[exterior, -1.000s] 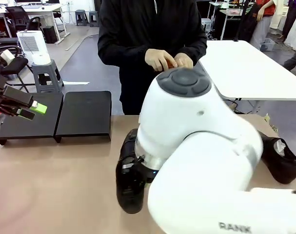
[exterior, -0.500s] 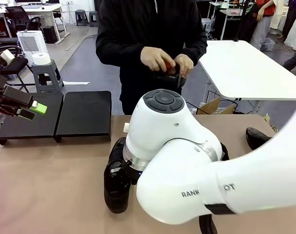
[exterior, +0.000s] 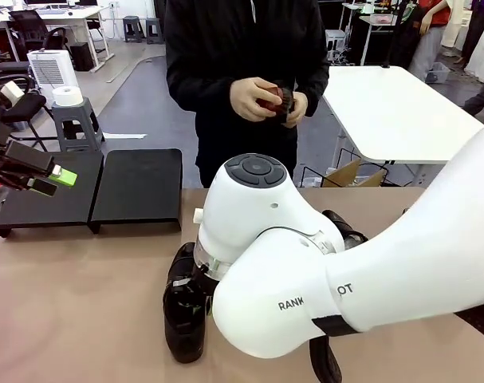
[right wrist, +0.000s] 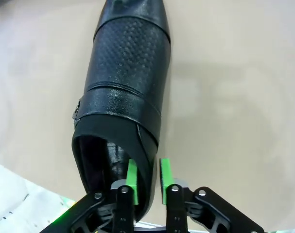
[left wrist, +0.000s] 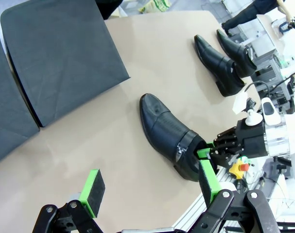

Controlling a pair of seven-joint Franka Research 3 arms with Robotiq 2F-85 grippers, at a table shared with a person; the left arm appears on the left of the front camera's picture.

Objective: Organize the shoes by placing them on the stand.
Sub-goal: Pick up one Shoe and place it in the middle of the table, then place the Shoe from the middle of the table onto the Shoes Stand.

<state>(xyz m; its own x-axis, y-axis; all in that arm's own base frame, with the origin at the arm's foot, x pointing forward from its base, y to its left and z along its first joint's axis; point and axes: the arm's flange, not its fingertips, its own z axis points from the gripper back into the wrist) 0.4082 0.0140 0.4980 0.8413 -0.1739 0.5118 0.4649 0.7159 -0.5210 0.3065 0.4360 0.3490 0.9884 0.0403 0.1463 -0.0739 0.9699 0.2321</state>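
From my seat: table, stand on its far left, one shoe lying mid-table. My right gripper is narrow, straddling the heel rim; can't tell if it's clamped. My left gripper is wide open over the stand.

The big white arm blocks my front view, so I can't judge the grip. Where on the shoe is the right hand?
Observer: The right hand straddles the heel rim of the shoe, one pad inside and one outside. I can't tell whether it is squeezing.
Operator: Which way does the toe face?
Observer: Roughly toward the stand, as seen from the left wrist.
Operator: Is the left hand free?
Observer: Yes, the left hand is open with nothing between its pads.
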